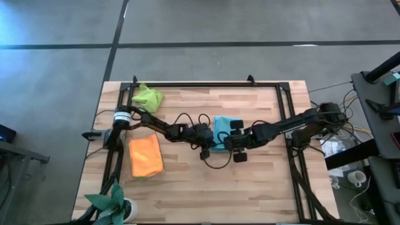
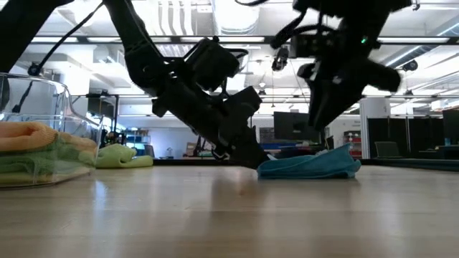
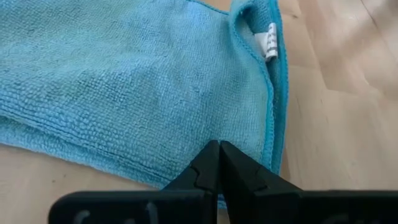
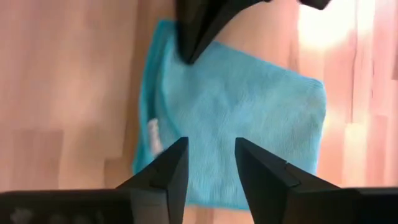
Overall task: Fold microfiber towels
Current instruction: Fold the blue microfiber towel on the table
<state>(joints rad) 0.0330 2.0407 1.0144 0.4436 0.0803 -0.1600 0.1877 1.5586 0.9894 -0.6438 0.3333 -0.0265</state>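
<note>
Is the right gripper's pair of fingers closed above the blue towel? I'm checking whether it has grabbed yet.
No. The right gripper hovers with a clear gap between its fingers, the light blue towel showing through.

An open-plan lab or office: beyond the wooden counter point(image 2: 229, 215) stand monitors point(image 2: 290, 127) under rows of ceiling lights point(image 2: 172, 18).

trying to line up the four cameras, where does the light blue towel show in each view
High view: light blue towel at table centre, between the two grippers.
Low view: a low blue heap right of centre, on the tabletop.
Left wrist view: fills the upper picture, the left gripper shut on its edge.
Right wrist view: centre, beyond the open right gripper.
Shared landmark: the white tag on the towel's hem, seen in both wrist views.
</note>
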